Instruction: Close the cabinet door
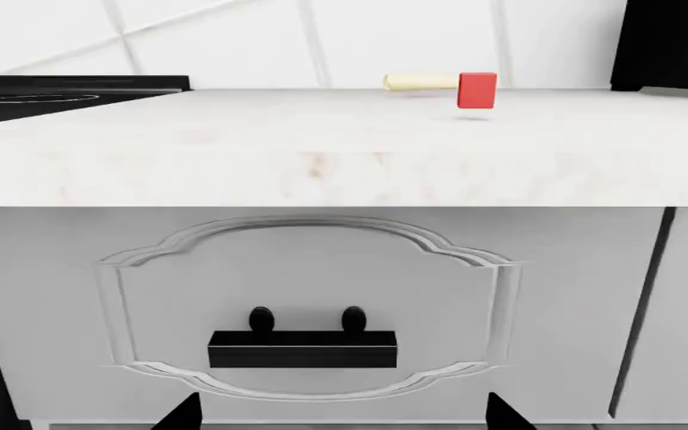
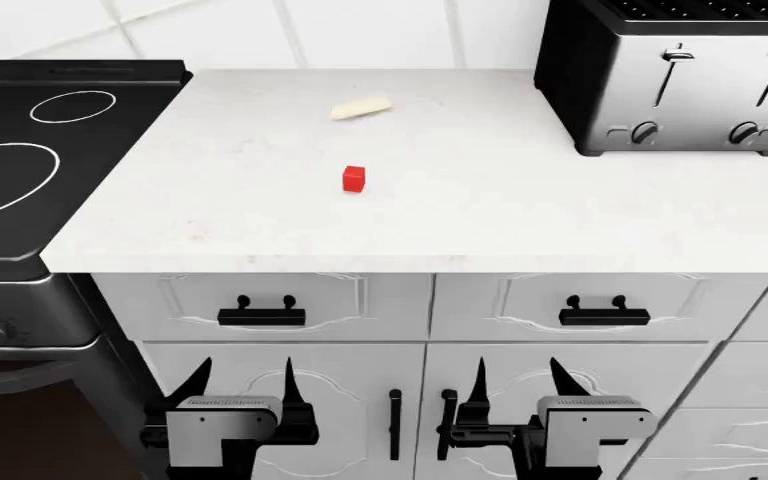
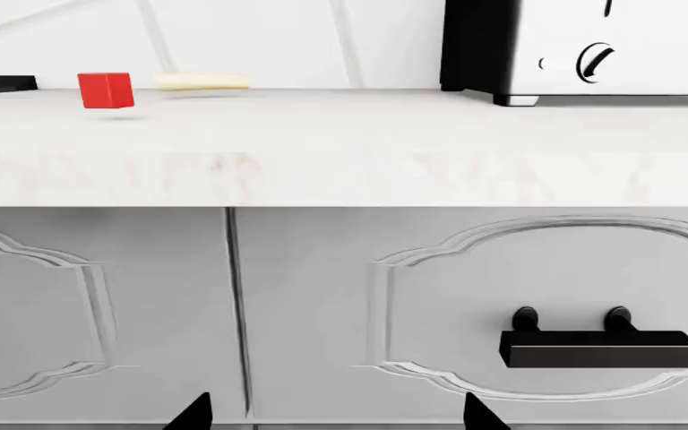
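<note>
We see left gripper (image 2: 241,385) and right gripper (image 2: 516,382) both spread wide, holding nothing, arms held level facing the drawer fronts below the countertop

Bright, even sim light; sharp renders, faint soft shadows, no glare.

Countertop (image 2: 491,210): white, faint beige marbling.
Cabinet doors (image 2: 544,400) and drawer fronts (image 2: 291,300): white with raised scroll panels; handles (image 2: 261,316) black.
Cube (image 2: 355,178): red.
Stick (image 2: 360,107) at far centre: pale cream-yellow.
Toaster (image 2: 678,75), far right: black body, silver face, black knobs.
Stove (image 2: 37,150), left: black top, white ring outlines.
Wall tiles (image 2: 357,30): white, grey grout.
Grippers: left (image 2: 241,385) and right (image 2: 518,385), black fingers, grey housings.
</note>
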